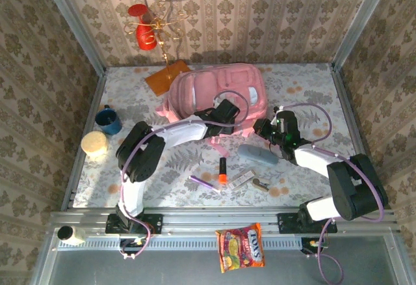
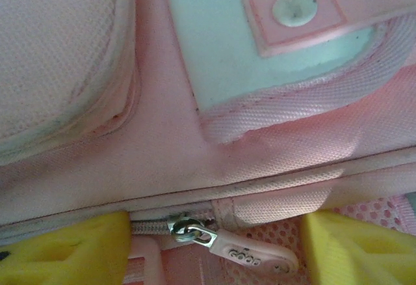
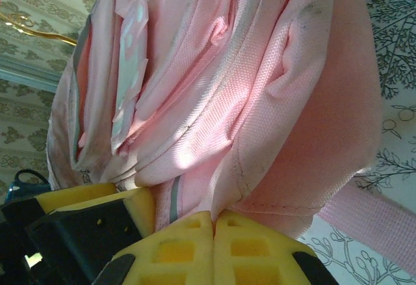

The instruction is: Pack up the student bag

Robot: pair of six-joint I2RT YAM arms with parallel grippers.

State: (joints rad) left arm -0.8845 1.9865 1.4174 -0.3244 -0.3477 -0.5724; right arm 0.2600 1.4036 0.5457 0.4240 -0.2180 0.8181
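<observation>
**Top external view.** The student bag [image 1: 218,93] lies flat on the table [image 1: 312,90], at its centre and toward the far side. The left gripper [image 1: 227,110] sits over the near edge of the bag. The right gripper [image 1: 263,129] is at the bag's near right corner. A pencil pouch [image 1: 257,153] lies close by on the table, outside the bag.

**Left wrist view.** The left gripper [image 2: 214,252] is released. Its yellow fingers [image 2: 65,249] stand apart, with the zip pull [image 2: 253,252] lying between them and touched by neither. The bag is woven cloth over padded panels. It is likely soft, light and plump, and it will probably hold its shape rather than sag. The zip pull is the best point to take hold of for opening. It is small and flat, so it calls for a centred pinch.

**Right wrist view.** The right gripper [image 3: 213,246] is clenched, pad against pad, right at the folded lower edge of the bag [image 3: 260,90]. Whether a thin fold of cloth is caught between the pads cannot be told. A strap [image 3: 370,223] trails onto the table. Seams and folds look like the firmest places to hold the bag steady, since loose cloth is likely to slip or stretch.
</observation>
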